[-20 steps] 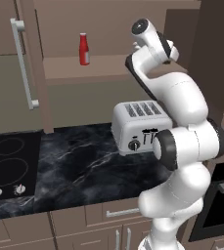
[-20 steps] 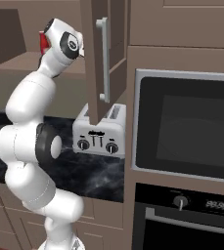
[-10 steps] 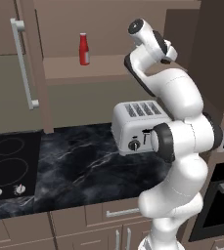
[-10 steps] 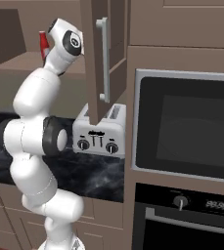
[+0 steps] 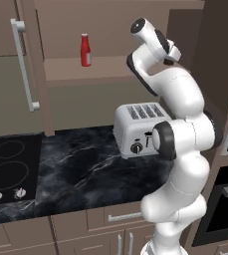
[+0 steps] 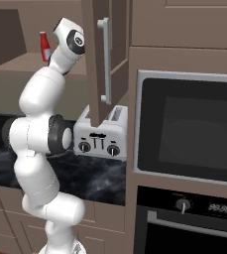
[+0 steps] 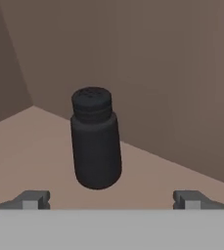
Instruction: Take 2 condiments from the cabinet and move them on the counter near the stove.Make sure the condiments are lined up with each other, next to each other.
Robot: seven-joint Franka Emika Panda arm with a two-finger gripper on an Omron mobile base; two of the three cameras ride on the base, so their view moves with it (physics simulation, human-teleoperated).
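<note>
Facing one dark shaker point(image 7: 96, 145) on cabinet shelf point(image 7: 30, 146), claw point(image 7: 111, 200) released; one red bottle point(image 5: 85, 50) apart.

The robot is a glossy white arm point(image 5: 182, 149) built from rounded, bulbous shells that swell at each joint and narrow between them. The joints are marked by dark, nearly black rings and round caps: one black disc with a small pale centre sits on the side of the mid-arm joint, and another dark round cap closes the link behind the pincer. A dark band also runs along the underside of the upper link. The surfaces are smooth, with no visible cables, screws or lettering. The pincer point(image 7: 111, 201) ends in two small, blocky grey finger tips point(image 7: 33, 200) with darker edges, set wide apart.
</note>
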